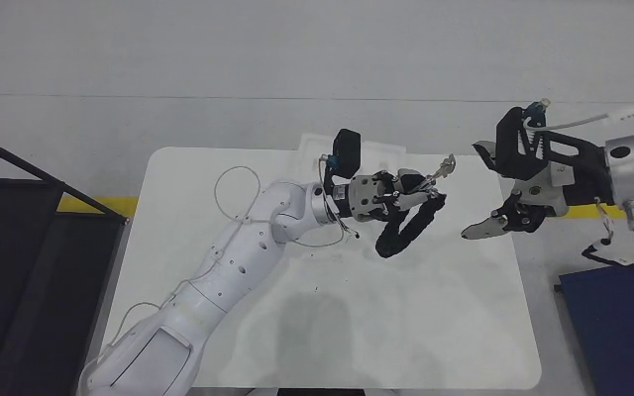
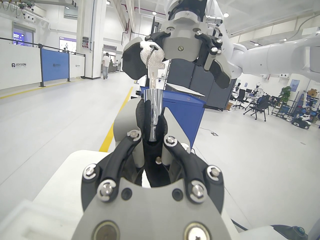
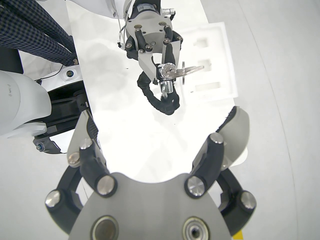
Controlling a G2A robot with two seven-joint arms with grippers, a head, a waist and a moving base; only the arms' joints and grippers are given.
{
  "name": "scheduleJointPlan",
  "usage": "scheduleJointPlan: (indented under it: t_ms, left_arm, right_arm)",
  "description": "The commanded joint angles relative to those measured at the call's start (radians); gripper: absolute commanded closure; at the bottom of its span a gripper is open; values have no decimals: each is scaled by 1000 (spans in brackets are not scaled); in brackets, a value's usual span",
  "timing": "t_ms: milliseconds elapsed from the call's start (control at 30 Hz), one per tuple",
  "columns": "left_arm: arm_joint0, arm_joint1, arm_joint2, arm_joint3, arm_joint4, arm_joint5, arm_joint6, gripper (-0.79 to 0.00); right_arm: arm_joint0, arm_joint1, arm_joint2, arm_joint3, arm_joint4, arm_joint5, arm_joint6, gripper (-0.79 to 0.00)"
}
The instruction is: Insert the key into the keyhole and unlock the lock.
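left end effector [image 1: 411,186] clamps half-hidden lock [image 3: 167,72], key [image 3: 191,69] inserted; right end effector [image 1: 482,190] apart.

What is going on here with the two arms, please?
The left gripper holds the lock up over the table, with its black cable hanging in a loop below. The key is already in the lock, its head pointing toward the right gripper. That gripper is open, facing the key without touching it. Whether the lock has been unlocked cannot be told.
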Motion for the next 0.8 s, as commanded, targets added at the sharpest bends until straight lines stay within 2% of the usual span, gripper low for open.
scheduleJointPlan:
  t_ms: [0, 67, 133, 300, 500, 633, 767]
  left_arm:
    - [11, 6, -8, -7, 0, 0, -14, 0]
    - [20, 10, -17, -15, -2, 0, -30, 0]
    - [27, 13, -25, -21, -14, 0, -43, 0]
    - [34, 14, -35, -24, -66, 0, -78, 0]
    - [31, 10, -11, -1, -156, 0, -141, 0]
    - [22, 9, 1, 7, -219, 0, -165, 0]
    - [3, 6, 4, 24, -236, 0, -182, 0]
  right_arm:
    - [0, 0, 0, 0, 0, 0, 0, -785]
    - [0, 0, 0, 0, 0, 0, 0, -785]
    - [-8, -1, 10, -17, -57, -11, -58, -785]
    - [-48, -7, 56, 9, -199, -110, -369, -785]
    - [-120, -3, 85, 41, -474, -281, -535, -785]
    - [-155, -6, 125, 23, -673, -379, -697, -785]
    - [-207, -7, 159, -2, -891, -387, -859, -785]
